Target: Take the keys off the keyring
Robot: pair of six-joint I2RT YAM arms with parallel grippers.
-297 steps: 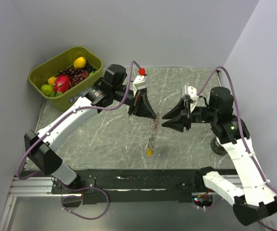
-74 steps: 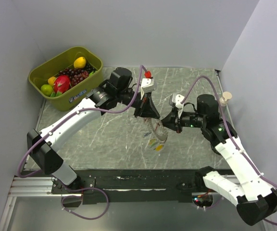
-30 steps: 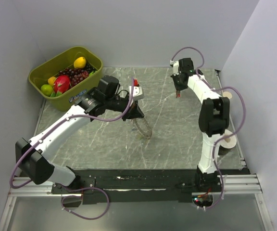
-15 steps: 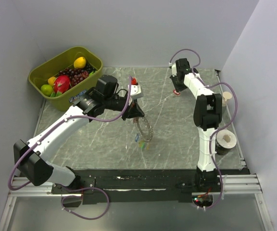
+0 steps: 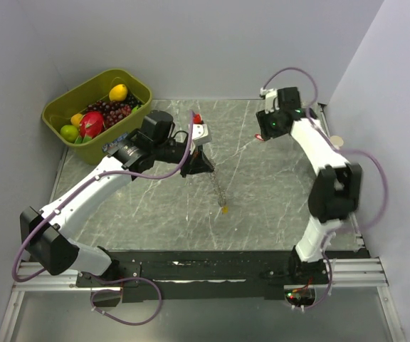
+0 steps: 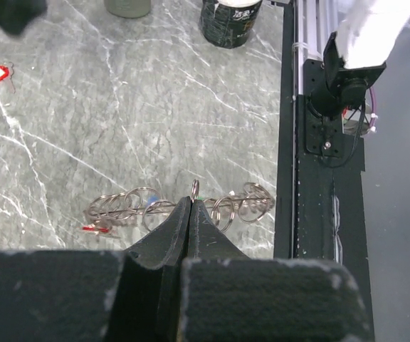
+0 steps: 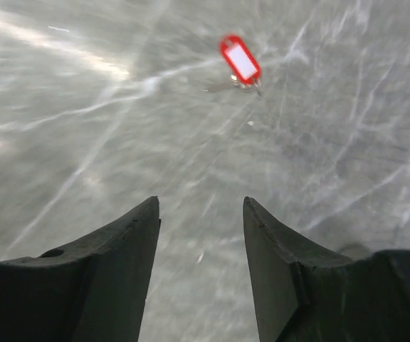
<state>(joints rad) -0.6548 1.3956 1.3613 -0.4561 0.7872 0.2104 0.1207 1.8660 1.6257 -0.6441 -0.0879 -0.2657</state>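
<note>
My left gripper (image 5: 205, 167) is shut on a small ring of the keyring (image 5: 218, 187), which hangs from it as a thin silvery strand with a yellow key (image 5: 224, 209) at its lower end. In the left wrist view the shut tips (image 6: 192, 201) pinch one ring, and the keyring (image 6: 230, 206) stretches across with several rings, a red key (image 6: 95, 229) and a blue key (image 6: 150, 203). My right gripper (image 5: 264, 134) is open and empty at the far side. In the right wrist view (image 7: 200, 201) a loose red key (image 7: 240, 60) lies on the table ahead of it.
A green basket (image 5: 52, 114) of toy fruit stands at the far left. A black can (image 6: 231, 14) and a grey object (image 6: 127, 6) show in the left wrist view. A pale cup (image 5: 337, 142) is at the right edge. A black rail (image 5: 212, 260) runs along the near edge.
The keyring hung as an open loop and now hangs straight with the yellow key lowest. My right arm has swung right and its gripper has moved from near the middle to the far side. The left gripper has hardly moved.
</note>
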